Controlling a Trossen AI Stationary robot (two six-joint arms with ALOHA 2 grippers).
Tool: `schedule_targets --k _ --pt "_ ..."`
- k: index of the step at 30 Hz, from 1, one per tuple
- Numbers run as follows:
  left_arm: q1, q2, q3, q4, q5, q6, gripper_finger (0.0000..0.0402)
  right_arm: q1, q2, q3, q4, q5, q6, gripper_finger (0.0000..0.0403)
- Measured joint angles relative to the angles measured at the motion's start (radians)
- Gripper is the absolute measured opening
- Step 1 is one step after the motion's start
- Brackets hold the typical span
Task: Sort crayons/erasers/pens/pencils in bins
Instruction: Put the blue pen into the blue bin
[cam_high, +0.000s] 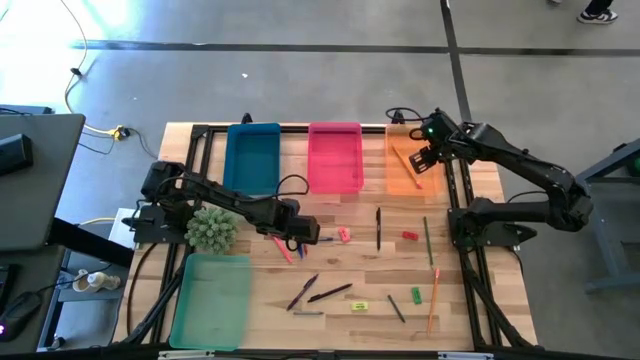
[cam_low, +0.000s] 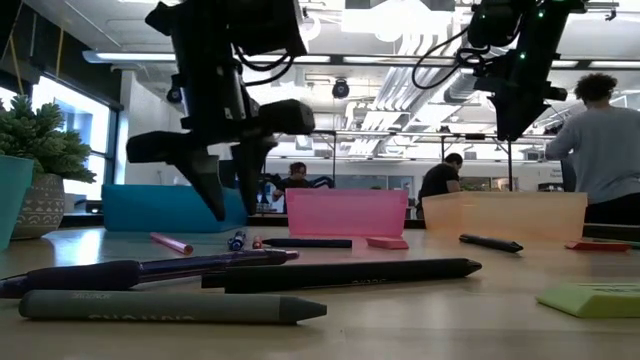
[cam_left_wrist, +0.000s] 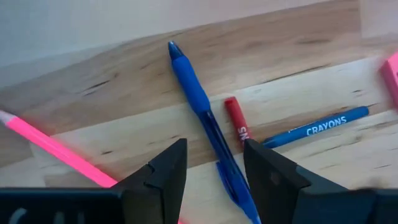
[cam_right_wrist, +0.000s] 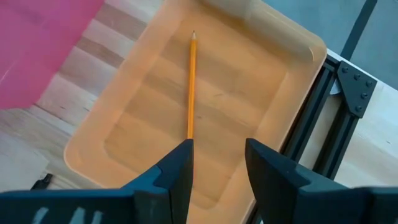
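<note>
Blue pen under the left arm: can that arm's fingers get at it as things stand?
Probably yes: the left gripper hangs open straddling the blue pen, though a red crayon lies close beside.

Left gripper (cam_high: 303, 237) low near pink pencil (cam_high: 283, 250); right gripper (cam_high: 421, 160) over orange bin (cam_high: 402, 182)

We see 4 bins: blue (cam_high: 253, 158), pink (cam_high: 335, 156), orange (cam_high: 410, 165), light green (cam_high: 212, 300). An orange pencil (cam_right_wrist: 191, 84) lies in the orange one; a blue pen (cam_left_wrist: 205, 118) crosses pale wood.
</note>
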Motion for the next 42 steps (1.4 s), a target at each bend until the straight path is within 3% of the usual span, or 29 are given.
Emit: schedule_targets --k 26,42 --pt "-0.013 0.111 0.006 0.001 0.023 0.000 0.0131 0.000 0.001 -0.001 0.000 0.000 -0.023 0.0138" --pt "-0.028 0.118 0.003 -0.009 -0.079 -0.060 0.0125 0.000 0.001 -0.001 -0.003 -0.003 -0.034 0.0138"
